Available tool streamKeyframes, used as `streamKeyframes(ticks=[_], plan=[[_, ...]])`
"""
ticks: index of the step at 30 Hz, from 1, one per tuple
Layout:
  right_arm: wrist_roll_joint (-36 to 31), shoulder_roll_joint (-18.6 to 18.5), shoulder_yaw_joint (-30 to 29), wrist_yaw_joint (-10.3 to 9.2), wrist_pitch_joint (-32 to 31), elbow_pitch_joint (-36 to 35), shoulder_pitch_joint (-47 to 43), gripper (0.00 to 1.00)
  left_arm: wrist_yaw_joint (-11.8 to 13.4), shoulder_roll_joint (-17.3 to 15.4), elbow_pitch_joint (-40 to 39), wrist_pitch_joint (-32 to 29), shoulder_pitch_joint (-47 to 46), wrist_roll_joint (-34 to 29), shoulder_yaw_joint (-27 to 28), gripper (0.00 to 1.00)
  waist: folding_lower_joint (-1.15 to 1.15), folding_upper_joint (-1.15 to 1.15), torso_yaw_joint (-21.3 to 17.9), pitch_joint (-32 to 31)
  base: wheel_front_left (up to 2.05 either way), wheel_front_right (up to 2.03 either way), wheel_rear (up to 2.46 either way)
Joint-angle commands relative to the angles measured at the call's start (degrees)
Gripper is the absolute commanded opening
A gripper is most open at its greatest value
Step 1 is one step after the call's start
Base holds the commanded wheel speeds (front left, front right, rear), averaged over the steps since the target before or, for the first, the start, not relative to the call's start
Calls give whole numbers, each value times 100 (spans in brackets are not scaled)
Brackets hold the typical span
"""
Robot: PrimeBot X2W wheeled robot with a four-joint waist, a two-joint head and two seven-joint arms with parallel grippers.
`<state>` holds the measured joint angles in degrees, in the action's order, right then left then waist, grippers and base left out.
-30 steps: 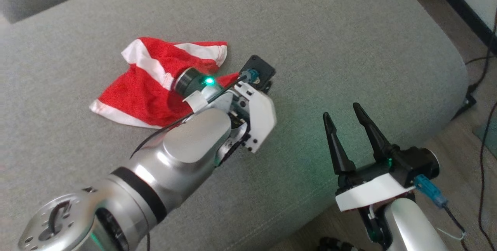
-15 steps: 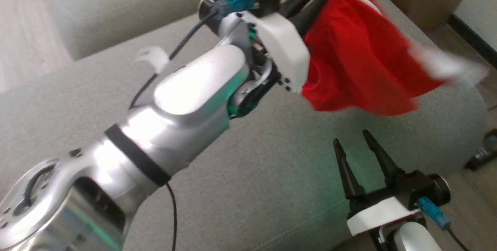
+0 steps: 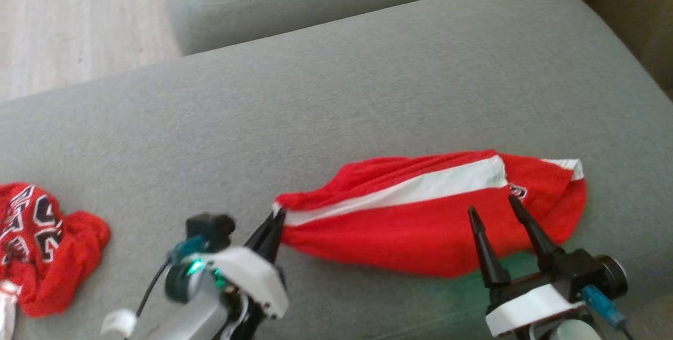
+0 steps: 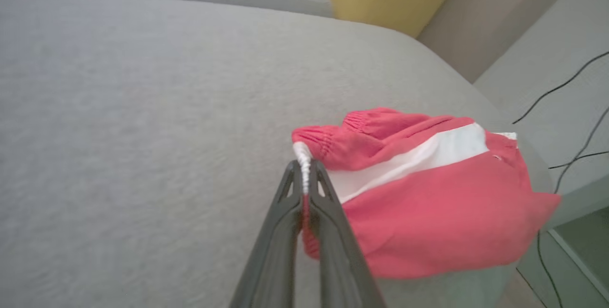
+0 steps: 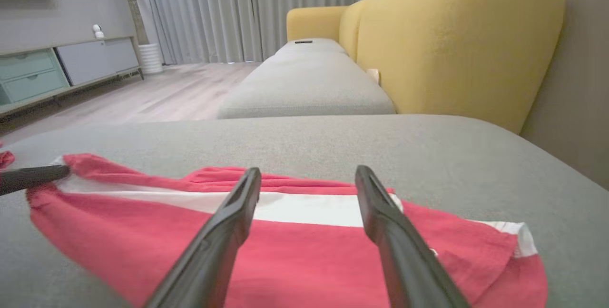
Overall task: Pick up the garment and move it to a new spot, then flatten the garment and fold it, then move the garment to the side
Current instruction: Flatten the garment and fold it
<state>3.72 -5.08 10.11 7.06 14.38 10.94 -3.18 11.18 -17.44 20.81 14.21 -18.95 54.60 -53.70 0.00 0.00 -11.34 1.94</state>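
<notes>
Red knit cloth printed with dark and white lettering forms the crumpled second piece (image 3: 47, 245) at the far left of the grey woven cushion (image 3: 336, 93). Toward the cushion's front centre, the left pincer (image 3: 277, 217) is closed tight on the white-trimmed, gathered corner of the garment (image 3: 420, 224). The garment, red with one broad white stripe and a small emblem, lies on the cushion's right front part as a long, bunched, tapering shape, its layers doubled and its far end curled. Over that right end the right pincer (image 3: 492, 204) hovers with its dark tapered fingers spread wide, holding nothing. Judged from this lie, relocation looks nearly complete; flattening, folding and the final move aside remain. A yellow backrest (image 5: 456, 36) rises beyond the cushion's rear right corner.
</notes>
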Motion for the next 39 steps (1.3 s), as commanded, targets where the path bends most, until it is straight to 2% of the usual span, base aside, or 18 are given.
streamKeyframes(ticks=[1, 8, 13, 21, 25, 30, 39], plan=[[55, -118, 103, 43, 62, -167, 130, 100, 24, -156, -202, 76, -211, -152, 392, 0, 0, 0, 147, 70, 0, 0, 0], [576, -606, 570, 43, 62, 446, 437, 100, -156, -236, -347, 78, 579, -998, 1373, 0, 0, 0, 417, 69, 0, 0, 0], [1651, -923, 1176, 43, 62, 1170, 950, 100, -387, -112, -239, 78, 891, -1331, 1849, 0, 0, 0, 466, 26, 0, 0, 0], [3663, -1451, 2585, 43, -5, 2193, 1911, 100, -582, 9, -10, 78, 889, -1809, 2041, 0, 0, 0, 572, 114, 0, 0, 0], [4740, -1648, 3140, 43, -218, 2259, 2311, 100, -721, 56, 172, 78, 744, -1954, 2128, 0, 0, 0, 653, 235, 0, 0, 0], [5720, -1983, 3739, 43, -502, 2224, 2693, 100, -840, 164, 379, 78, 571, -2119, 2151, 0, 0, 0, 783, 352, 0, 0, 0], [6707, -2275, 4556, 43, -601, 2117, 3060, 100, -1007, 354, 631, 79, 364, -2322, 2251, 0, 0, 0, 930, 418, 0, 0, 0]])
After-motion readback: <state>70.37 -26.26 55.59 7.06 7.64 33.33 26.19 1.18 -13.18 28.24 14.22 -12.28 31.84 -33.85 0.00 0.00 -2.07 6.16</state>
